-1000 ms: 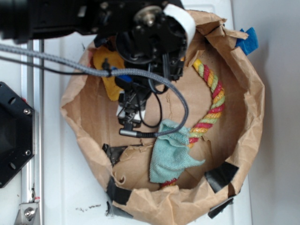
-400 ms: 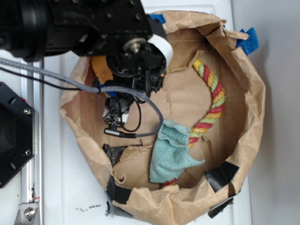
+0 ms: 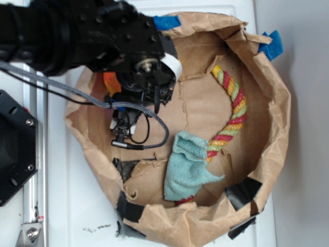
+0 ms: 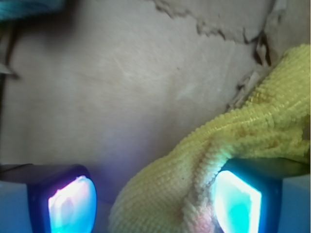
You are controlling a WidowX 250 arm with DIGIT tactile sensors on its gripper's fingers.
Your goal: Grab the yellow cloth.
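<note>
Change: my arm is swinging left and down across the paper bag [image 3: 277,128], now covering most of the yellow cloth [image 4: 233,160], so I am closing in on it.
Cloth: lying at the bag's upper-left floor.
Claw [image 4: 155,204]: standing wide open, gripping nothing; a cloth fold is bunching against my right pad [image 4: 235,201].
Right: teal cloth [image 3: 187,167] and rope [image 3: 234,105] lying untouched.

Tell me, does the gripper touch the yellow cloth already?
Touching. In the wrist view the yellow cloth lies against one finger of the open gripper, bunched between the fingers.
</note>
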